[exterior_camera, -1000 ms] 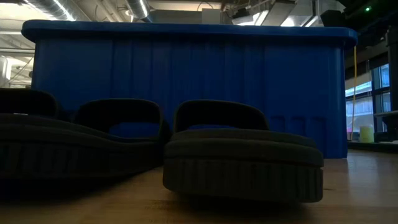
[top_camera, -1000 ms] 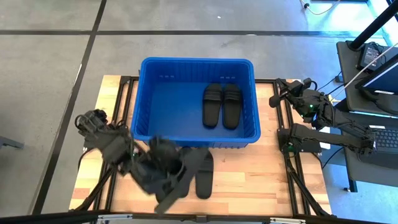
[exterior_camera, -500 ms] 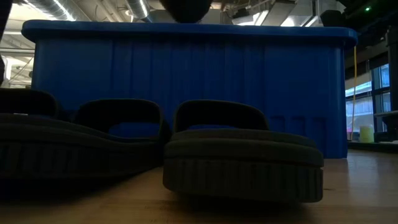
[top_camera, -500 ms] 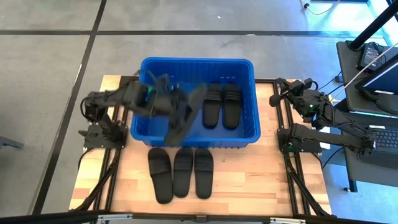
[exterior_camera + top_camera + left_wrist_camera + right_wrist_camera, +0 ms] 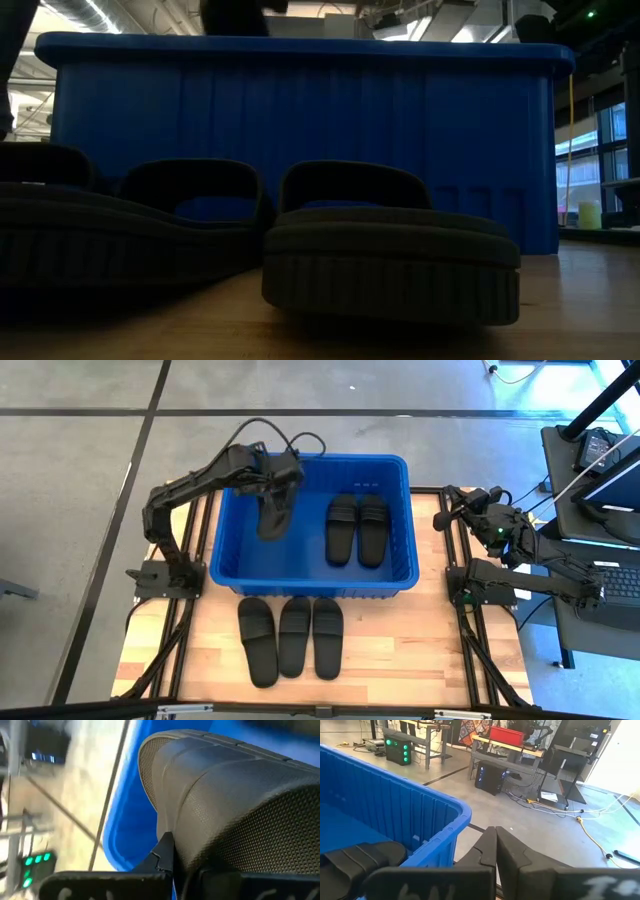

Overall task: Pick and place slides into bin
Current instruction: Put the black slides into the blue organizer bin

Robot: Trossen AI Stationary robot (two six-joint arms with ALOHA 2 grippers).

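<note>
Slide [image 5: 272, 518], matte rubber, judged light, pliant and grippy, best pinched at sole edge; left gripper [image 5: 282, 478] pinched it over bin [image 5: 228, 565], right gripper [image 5: 447, 520] pressed together, idle at far right

wooden table [image 5: 400, 650], grey floor [image 5: 80, 460], desk [image 5: 600, 520]

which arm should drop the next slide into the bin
Left. The left gripper is shut on a slide, hanging over the blue bin. The right gripper is shut and empty, parked beside the bin's right wall.
</note>
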